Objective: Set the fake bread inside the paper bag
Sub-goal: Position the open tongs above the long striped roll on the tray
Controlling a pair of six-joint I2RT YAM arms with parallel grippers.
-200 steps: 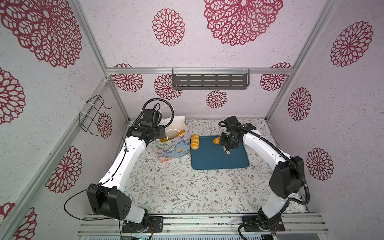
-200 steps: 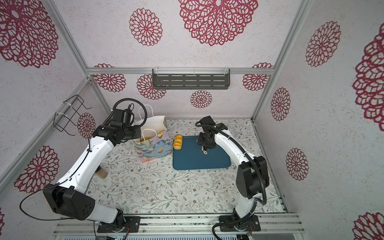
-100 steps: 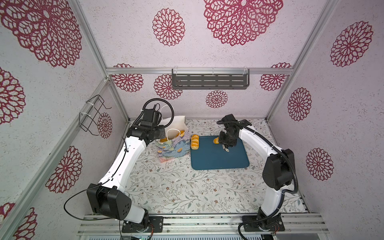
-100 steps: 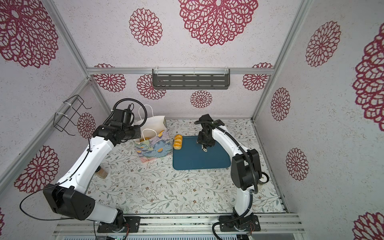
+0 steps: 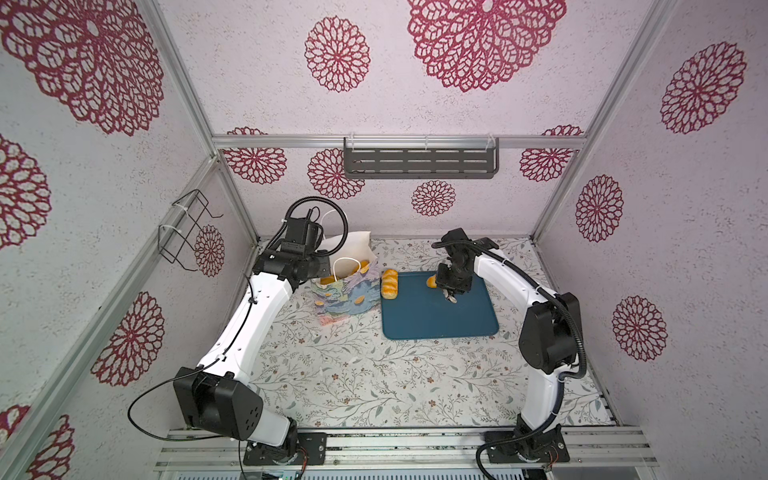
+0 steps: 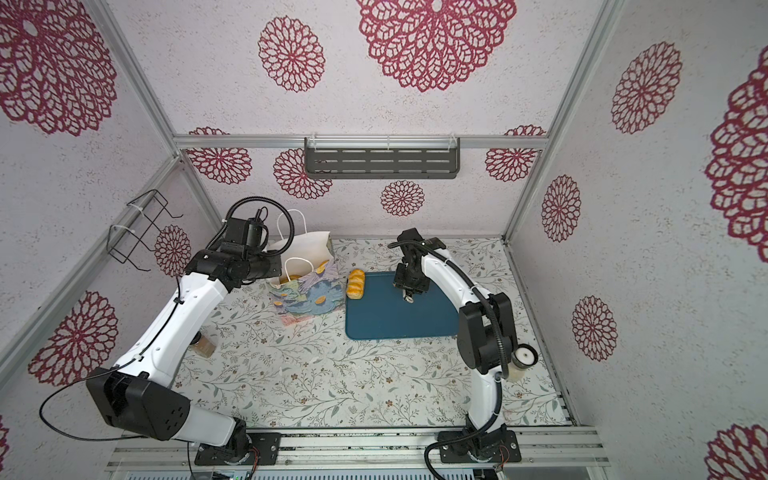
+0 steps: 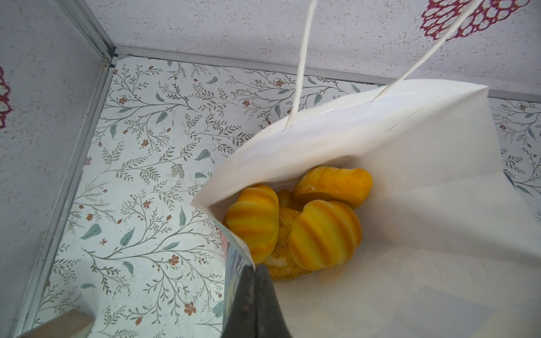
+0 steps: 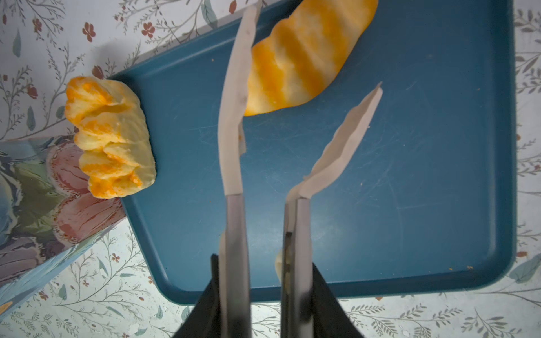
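A table (image 5: 353, 374) covered in a leafy floral cloth carries a flat teal plastic tray (image 5: 440, 320). Just beside the tray stands an upright paper bag (image 5: 347, 297) printed with pastel blue and purple flowers, white inside. Most of the task looks done: the left wrist view shows at least four glossy golden-yellow toy breads (image 7: 325, 237) heaped at the bottom of the bag. Two pieces are left outside it. A striped oval loaf (image 5: 390, 284) lies across the tray edge nearest the bag. A striped crescent-shaped roll (image 8: 304, 58) lies on the tray, partly between the spread tips of cream-coloured tongs (image 8: 232, 117), which have not yet closed on it. The right gripper (image 8: 265, 298) is clamped on the tongs' metal handles. The left gripper (image 7: 254, 304), jaws together, pinches the bag's rim, probably to hold the mouth open.
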